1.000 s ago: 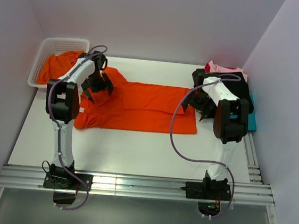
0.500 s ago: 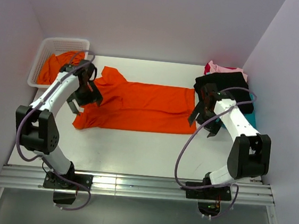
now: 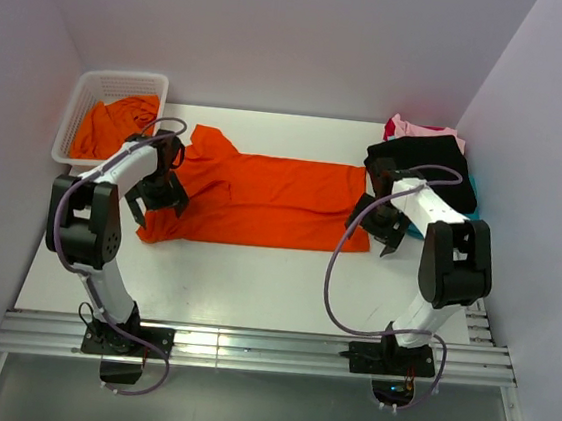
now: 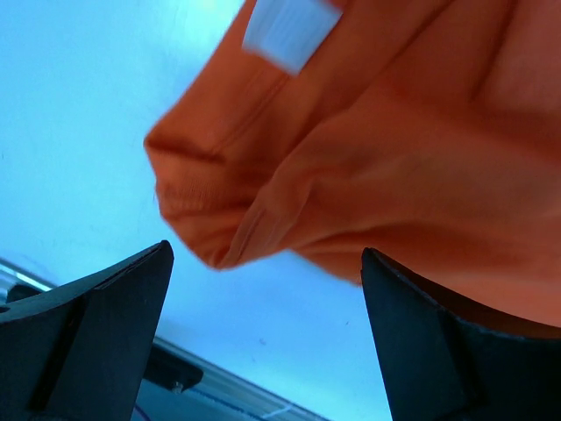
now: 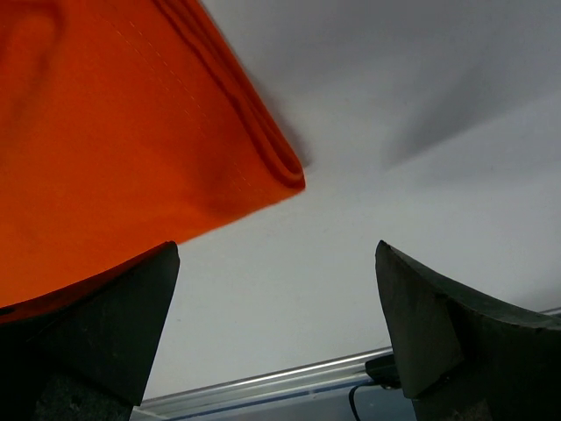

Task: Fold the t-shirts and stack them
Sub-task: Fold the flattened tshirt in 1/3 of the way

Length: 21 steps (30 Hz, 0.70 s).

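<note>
Both grippers stand wide open at opposite ends of an orange t-shirt (image 3: pixel 262 199) spread flat on the table (image 3: pixel 253 288).
From above, my left gripper (image 3: pixel 159 196) sits over the shirt's left end and my right gripper (image 3: pixel 384 227) is at its near right corner. A white mesh basket (image 3: pixel 80 99) at the far left holds a second orange t-shirt (image 3: pixel 114 125). A black t-shirt (image 3: pixel 436 172), a pink t-shirt (image 3: pixel 420 129) and a teal t-shirt (image 3: pixel 473 227) are piled at the far right. From my left wrist, the fingers (image 4: pixel 96 333) are spread far apart and grip nothing. A rumpled orange edge with a white label (image 4: pixel 289 31) lies between and beyond them. From my right wrist, the fingers (image 5: pixel 96 333) are likewise apart and empty, with the shirt's layered corner lying just beyond them.
</note>
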Tool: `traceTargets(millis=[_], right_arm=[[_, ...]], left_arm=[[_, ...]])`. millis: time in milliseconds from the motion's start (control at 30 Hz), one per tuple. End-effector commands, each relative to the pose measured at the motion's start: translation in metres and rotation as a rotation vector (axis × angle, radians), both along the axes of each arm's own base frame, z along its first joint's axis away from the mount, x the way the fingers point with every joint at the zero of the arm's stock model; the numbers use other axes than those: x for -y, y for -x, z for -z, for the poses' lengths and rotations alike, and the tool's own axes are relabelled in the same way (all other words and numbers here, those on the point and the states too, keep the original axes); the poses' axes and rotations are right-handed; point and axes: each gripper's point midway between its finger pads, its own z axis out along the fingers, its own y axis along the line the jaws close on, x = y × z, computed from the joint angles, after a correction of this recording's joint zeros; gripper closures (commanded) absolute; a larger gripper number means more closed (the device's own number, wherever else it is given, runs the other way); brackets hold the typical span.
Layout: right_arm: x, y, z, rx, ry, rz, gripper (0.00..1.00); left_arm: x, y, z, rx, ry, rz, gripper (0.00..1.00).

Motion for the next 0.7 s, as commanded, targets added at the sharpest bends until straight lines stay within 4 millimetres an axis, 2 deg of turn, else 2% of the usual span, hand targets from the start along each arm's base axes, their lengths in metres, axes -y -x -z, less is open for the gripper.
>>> traceTargets(millis=[0,100,200,233,333,400,433,500,533,567,633,667], right_arm=[[0.006,-0.025,-0.007,0.059,0.037,-0.010,0.00],[0.008,-0.026,-0.001,0.046,0.050,-0.009,0.00],[0.010,-0.022,0.007,0.022,0.058,-0.011,0.02],[0.012,-0.020,0.010,0.015,0.059,-0.011,0.07],[0.014,-0.015,0.017,0.003,0.060,-0.007,0.20],[0.014,-0.012,0.021,-0.003,0.060,-0.003,0.26],[0.015,-0.009,0.025,-0.012,0.061,0.000,0.35],[0.015,-0.005,0.030,-0.026,0.062,-0.002,0.45],[0.015,-0.002,0.033,-0.033,0.062,-0.001,0.61],[0.015,-0.001,0.036,-0.039,0.062,0.001,0.71],[0.017,0.003,0.040,-0.049,0.067,0.004,0.86],[0.017,0.004,0.042,-0.054,0.069,0.001,0.89]], left_arm=[[-0.012,-0.033,-0.006,0.072,-0.026,0.054,0.05],[-0.021,-0.041,0.003,0.048,-0.030,0.073,0.09],[-0.024,-0.036,0.013,0.010,-0.010,0.084,0.19],[-0.023,-0.035,0.014,0.009,-0.001,0.086,0.28],[-0.018,-0.026,0.015,0.017,0.031,0.089,0.37],[-0.014,-0.021,0.015,0.018,0.057,0.089,0.39],[-0.013,-0.016,0.015,0.015,0.065,0.090,0.42],[-0.011,-0.010,0.016,0.005,0.080,0.092,0.45],[-0.010,-0.008,0.014,0.008,0.083,0.092,0.51],[-0.010,-0.007,0.014,0.006,0.086,0.095,0.53],[-0.009,-0.003,0.010,0.007,0.093,0.105,0.54],[-0.009,-0.002,0.008,0.010,0.095,0.109,0.56]])
